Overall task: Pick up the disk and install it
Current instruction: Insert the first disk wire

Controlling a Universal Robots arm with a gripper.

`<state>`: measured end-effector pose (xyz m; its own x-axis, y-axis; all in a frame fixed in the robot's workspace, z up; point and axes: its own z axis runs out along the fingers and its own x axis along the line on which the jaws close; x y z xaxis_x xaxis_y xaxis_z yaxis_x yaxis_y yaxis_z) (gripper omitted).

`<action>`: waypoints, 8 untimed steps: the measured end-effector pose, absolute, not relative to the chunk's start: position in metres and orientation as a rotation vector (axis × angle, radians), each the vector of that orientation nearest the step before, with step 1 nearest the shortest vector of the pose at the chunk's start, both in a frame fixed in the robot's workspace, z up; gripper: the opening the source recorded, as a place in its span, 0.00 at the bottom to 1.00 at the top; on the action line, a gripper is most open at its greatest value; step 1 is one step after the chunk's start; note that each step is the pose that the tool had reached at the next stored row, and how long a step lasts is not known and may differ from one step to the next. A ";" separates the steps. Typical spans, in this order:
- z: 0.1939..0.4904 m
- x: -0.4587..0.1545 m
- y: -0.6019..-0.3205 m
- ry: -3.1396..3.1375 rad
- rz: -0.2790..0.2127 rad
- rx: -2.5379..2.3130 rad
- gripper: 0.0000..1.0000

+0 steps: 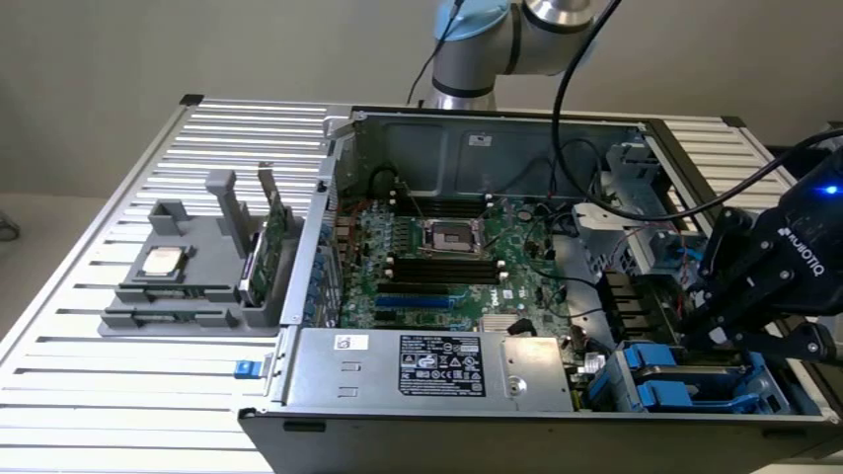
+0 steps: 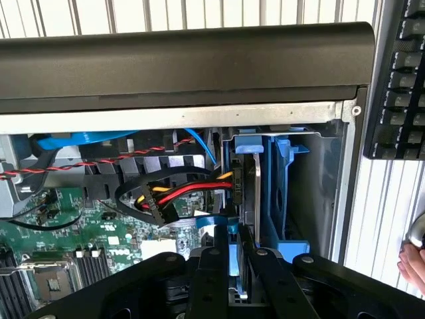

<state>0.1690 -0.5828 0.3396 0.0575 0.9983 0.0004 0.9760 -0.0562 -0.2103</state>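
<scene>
At the exterior view's left, well away from the gripper, a grey holder is seen on the slatted table, with a small silver chip lying on it and a green circuit card standing on edge. Further right, the open computer case is shown with its green motherboard. At the exterior view's right, the gripper is lowered into the blue drive bay. In the wrist view, the gripper is clamped on the upper edge of the disk, which is held upright within the blue carrier rails. Just beside it, red, yellow and black power cables are seen. A keyboard lies beyond the case wall.
</scene>
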 end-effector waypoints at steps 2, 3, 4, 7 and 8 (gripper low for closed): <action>0.339 0.169 -0.583 -2.045 0.217 -2.166 0.19; 0.339 0.169 -0.583 -2.045 0.217 -2.167 0.19; 0.339 0.169 -0.583 -2.045 0.217 -2.167 0.19; 0.339 0.169 -0.583 -2.045 0.217 -2.166 0.19; 0.339 0.169 -0.583 -2.045 0.217 -2.166 0.19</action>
